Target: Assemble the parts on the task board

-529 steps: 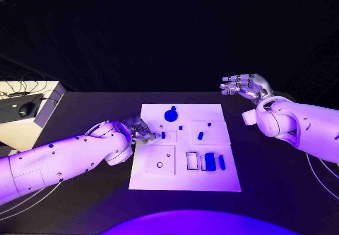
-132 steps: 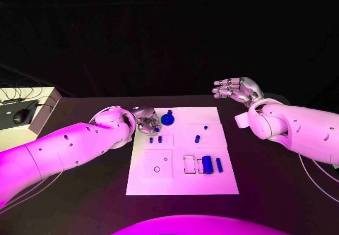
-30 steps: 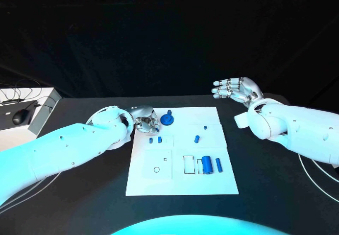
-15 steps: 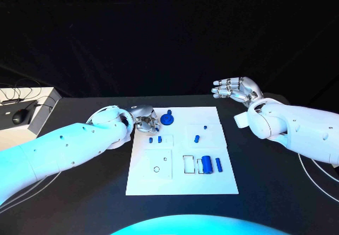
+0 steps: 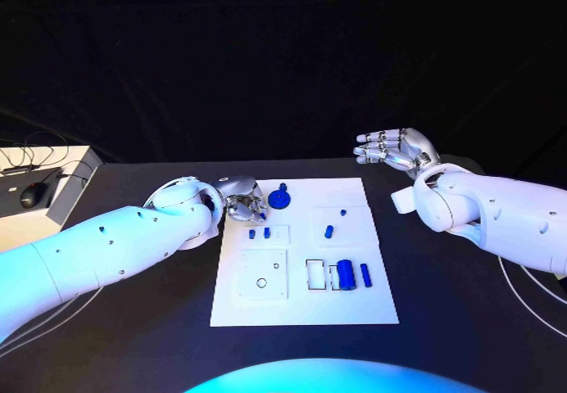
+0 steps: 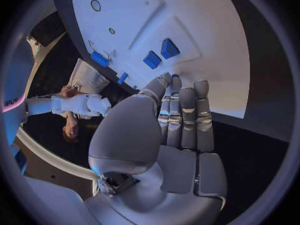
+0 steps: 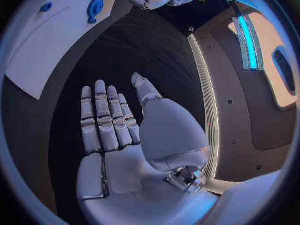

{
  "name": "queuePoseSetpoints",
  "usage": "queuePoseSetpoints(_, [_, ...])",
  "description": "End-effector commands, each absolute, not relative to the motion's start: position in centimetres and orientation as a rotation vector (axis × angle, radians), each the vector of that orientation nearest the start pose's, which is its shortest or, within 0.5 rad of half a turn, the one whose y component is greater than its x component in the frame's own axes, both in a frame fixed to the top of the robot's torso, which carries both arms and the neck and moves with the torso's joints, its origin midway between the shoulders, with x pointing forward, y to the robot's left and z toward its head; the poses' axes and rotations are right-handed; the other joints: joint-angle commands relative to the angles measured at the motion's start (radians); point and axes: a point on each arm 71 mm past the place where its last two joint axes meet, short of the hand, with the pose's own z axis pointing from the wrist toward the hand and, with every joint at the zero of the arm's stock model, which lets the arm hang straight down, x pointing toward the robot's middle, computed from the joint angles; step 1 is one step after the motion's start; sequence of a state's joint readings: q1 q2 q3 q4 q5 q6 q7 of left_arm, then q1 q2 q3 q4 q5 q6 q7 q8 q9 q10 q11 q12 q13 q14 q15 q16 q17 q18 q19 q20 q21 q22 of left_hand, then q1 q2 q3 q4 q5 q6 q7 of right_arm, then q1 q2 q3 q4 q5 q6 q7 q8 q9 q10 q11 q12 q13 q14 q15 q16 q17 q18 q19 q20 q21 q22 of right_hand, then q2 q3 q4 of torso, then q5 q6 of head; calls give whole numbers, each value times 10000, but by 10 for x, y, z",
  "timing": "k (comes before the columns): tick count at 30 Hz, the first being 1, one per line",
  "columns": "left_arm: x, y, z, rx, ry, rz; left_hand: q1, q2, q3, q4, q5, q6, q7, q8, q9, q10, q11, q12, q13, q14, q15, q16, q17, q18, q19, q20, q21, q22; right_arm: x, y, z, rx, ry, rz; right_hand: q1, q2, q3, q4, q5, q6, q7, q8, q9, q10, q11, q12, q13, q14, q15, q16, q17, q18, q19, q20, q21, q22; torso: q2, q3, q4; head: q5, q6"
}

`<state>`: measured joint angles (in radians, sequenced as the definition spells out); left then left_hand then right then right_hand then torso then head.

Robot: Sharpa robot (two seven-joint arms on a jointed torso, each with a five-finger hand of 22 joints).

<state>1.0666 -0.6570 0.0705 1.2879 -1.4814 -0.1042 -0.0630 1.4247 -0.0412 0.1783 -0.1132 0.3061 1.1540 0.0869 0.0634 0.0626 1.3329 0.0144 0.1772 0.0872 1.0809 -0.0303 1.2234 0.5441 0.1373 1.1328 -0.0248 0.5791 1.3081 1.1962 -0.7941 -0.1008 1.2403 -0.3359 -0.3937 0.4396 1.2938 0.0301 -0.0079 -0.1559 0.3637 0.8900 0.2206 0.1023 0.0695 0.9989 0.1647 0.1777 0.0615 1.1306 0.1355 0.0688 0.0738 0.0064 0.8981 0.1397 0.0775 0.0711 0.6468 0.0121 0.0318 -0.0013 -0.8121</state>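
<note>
The left hand (image 5: pixel 243 201) sits at the far left edge of the board (image 5: pixel 301 307), fingers curled, side by side and holding nothing. The round part (image 5: pixel 278 199) lies just beside its fingertips, toward the board's middle. Two small parts (image 5: pixel 259 233) lie just nearward of the hand. The right hand (image 5: pixel 395 150) hovers well apart, beyond the board's far right corner, flat and empty. The left hand is by far the nearer, so the reach looks like its job.
</note>
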Motion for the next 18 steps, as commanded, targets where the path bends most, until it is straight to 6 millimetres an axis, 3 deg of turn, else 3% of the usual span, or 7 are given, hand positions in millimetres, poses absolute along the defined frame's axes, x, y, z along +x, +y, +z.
queuePoseSetpoints(1, [507,167,-240,1732,18674,-6960,0,61,-2,-71,-23,-83,-7,-19,3,-39,-47,-37,-9,12,-36,-69,21,-140,17,-29,-23,164,526,-272,-206,7628,13980,11839,-80,49,64,-4,48,22,21,-68,-7,90,-11,-48,-14,14,-30,-43,-10,-64,-45,-31,-22,0,4,-2,5,-5,-2])
queuePoseSetpoints(18, [506,167,-239,1754,18603,-6971,-51,0,88,-139,-22,-160,-25,-25,0,19,-63,-59,-4,32,-46,-124,114,-156,16,-48,-4,160,527,-272,-206,7625,13978,11836,-70,46,93,-11,47,26,20,-68,-7,93,-12,-54,-14,18,-32,-41,-9,-64,-46,-30,-22,-1,4,-5,7,-1,5])
